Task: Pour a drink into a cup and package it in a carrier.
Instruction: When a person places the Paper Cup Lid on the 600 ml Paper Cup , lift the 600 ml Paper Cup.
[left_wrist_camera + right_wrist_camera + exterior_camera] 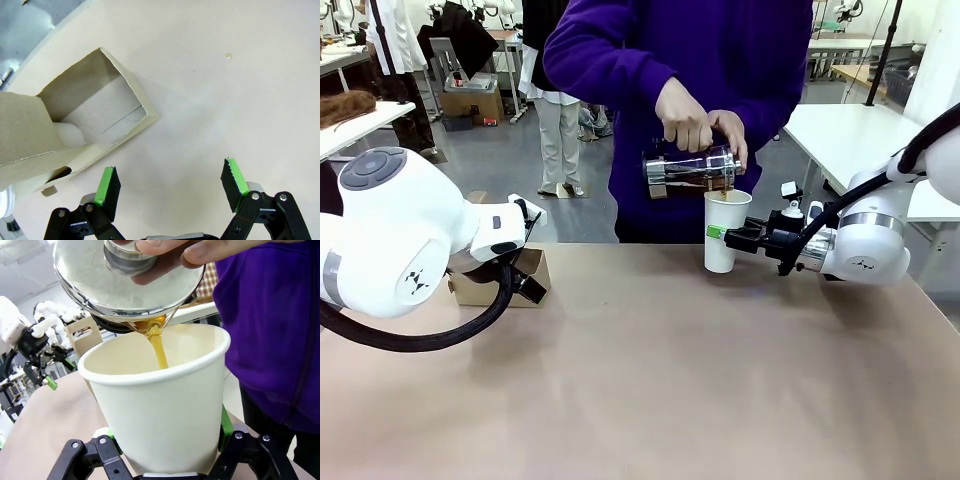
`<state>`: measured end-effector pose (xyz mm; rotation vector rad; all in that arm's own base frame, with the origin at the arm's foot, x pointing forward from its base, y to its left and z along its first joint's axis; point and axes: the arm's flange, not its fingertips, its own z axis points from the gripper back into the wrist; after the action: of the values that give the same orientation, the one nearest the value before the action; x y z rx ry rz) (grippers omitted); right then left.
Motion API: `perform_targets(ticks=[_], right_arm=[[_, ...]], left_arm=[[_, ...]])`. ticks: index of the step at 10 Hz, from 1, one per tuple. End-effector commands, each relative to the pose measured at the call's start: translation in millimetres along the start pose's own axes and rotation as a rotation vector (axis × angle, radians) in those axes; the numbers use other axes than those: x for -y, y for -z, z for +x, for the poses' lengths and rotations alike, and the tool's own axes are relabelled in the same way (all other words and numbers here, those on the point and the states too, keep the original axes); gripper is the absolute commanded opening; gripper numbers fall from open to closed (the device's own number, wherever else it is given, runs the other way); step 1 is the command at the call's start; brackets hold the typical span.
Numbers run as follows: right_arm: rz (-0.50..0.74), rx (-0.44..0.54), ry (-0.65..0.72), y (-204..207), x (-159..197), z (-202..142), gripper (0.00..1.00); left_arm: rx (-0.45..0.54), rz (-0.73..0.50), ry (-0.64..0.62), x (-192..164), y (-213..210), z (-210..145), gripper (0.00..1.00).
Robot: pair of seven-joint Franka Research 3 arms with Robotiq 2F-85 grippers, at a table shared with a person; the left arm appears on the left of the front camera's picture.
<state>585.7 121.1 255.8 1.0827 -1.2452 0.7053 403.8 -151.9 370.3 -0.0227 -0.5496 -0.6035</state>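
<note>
Left arm at left, wrist pitched down, left gripper [171, 176] jaws wide apart. Right arm reaches in from right, right gripper [728, 236] level, clamped on cup [725, 210].

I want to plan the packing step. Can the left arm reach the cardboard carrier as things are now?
Probably yes. The open left gripper hangs over the table just beside the carrier, and there is nothing but bare tabletop between them. The right gripper, which holds the cup, is on the other side and not in the way.
</note>
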Motion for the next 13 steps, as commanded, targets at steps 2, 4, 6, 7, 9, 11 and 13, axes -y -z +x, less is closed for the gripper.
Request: perform_targets(ticks=[2,4,6,7,9,11,13], right_arm=[[-0.008,0.011,0.004,1.3,-1.1,1.3,0.80],[-0.008,0.011,0.004,1.3,-1.1,1.3,0.80],[-0.008,0.011,0.004,1.3,-1.1,1.3,0.80],[-0.008,0.011,0.004,1.3,-1.1,1.3,0.80],[-0.008,0.011,0.004,1.3,-1.1,1.3,0.80],[-0.008,0.011,0.004,1.3,-1.1,1.3,0.80],[-0.008,0.011,0.004,1.3,-1.1,1.3,0.80]], left_arm=[[0.001,-0.002,0.000,0.0,-0.4,-0.1,1.00],[0.001,-0.002,0.000,0.0,-0.4,-0.1,1.00],[0.001,-0.002,0.000,0.0,-0.4,-0.1,1.00],[0.001,-0.002,0.000,0.0,-0.4,-0.1,1.00],[0.001,-0.002,0.000,0.0,-0.4,-0.1,1.00],[0.001,-0.002,0.000,0.0,-0.4,-0.1,1.00],[0.001,-0.002,0.000,0.0,-0.4,-0.1,1.00]])
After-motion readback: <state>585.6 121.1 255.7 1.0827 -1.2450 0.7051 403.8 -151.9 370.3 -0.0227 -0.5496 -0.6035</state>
